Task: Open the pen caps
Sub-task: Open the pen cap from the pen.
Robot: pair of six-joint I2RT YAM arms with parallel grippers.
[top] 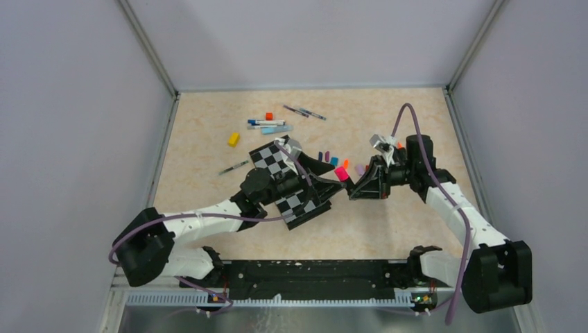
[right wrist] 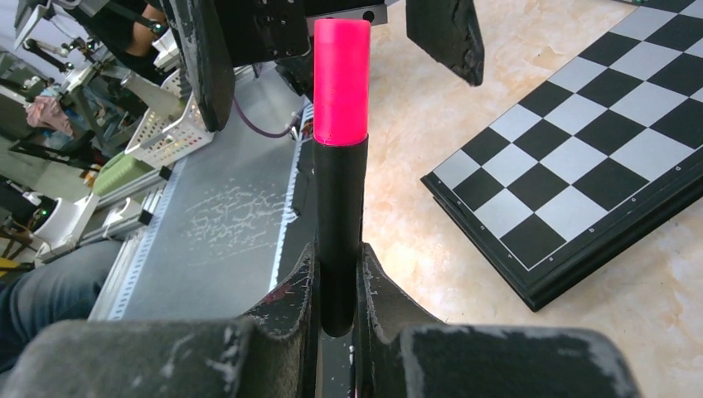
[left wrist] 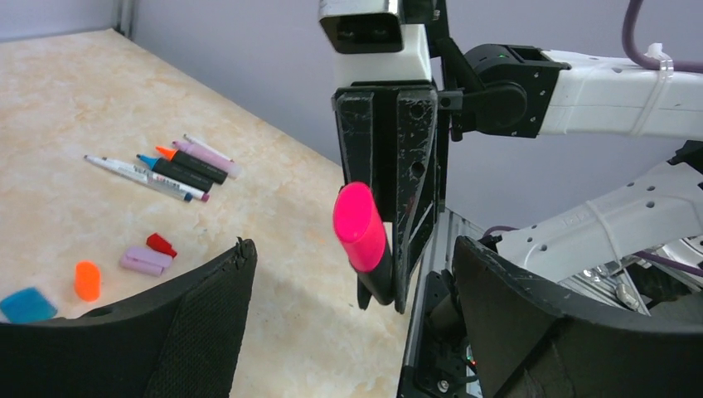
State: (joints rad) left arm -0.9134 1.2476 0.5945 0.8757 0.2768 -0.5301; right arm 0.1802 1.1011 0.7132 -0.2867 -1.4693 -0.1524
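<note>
Pink cap [right wrist: 341, 79] sits on a black marker [right wrist: 340, 224] clamped in the right gripper [right wrist: 336, 298]. Left gripper [left wrist: 352, 249] jaws stand wide apart, flanking the cap without contact.

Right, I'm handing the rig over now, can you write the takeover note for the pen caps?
Right fingers: shut on the black marker, its bright pink plastic cap on.
Left fingers: open, either side of that cap, not gripping.
Done: a small orange plastic cap, a lilac cap, a red cap and a blue cap lie loose on the beige table.
Left: close, pull the pink cap off; then check the pens lying beyond the loose caps.
</note>
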